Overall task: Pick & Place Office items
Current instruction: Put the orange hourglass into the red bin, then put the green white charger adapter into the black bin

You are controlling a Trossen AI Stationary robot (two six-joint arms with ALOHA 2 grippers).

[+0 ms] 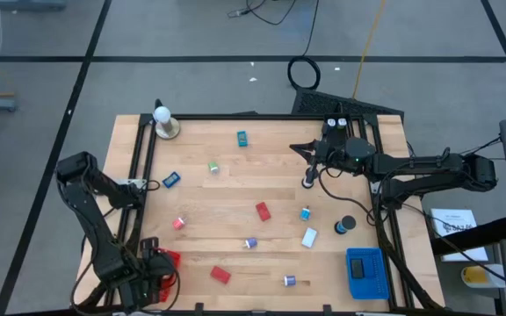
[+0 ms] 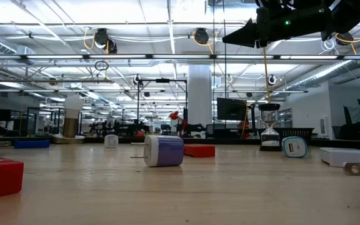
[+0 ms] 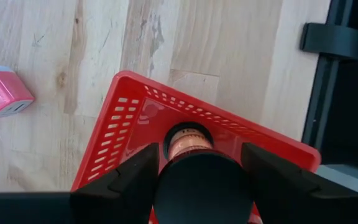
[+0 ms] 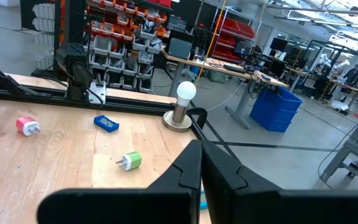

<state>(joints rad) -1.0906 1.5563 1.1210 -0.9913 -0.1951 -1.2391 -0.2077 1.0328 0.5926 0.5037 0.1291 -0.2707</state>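
My left gripper [image 1: 158,266] points down over the red mesh basket [image 3: 120,115] at the table's near left corner and is shut on a sand timer with black ends and orange sand. My right gripper [image 1: 295,147] hovers high over the far right part of the table, level, pointing left, shut and holding nothing [image 4: 201,168]. Loose office items lie flat on the wooden top: a pink plug [image 3: 2,90], two red blocks [image 1: 263,211] [image 1: 220,275], a black disc [image 1: 346,226], a white block [image 1: 309,237], a green bit [image 1: 213,167] and two purple-and-white plugs [image 1: 250,243] [image 2: 164,151]. My left gripper has the sand timer's round side [image 3: 166,180] between its two fingers, one finger on each side. The fingers come from above, pointing steeply down. The sand timer's black base [image 3: 188,140] faces down into the red basket; whether it rests on the basket floor I cannot tell.
A blue mesh basket [image 1: 365,272] stands at the near right corner. A white ball on a round tan base [image 1: 163,123] sits at the far left corner. An hourglass-shaped item [image 2: 269,128] stands under the right arm. Dark frame rails [image 3: 328,74] run along the table's sides.
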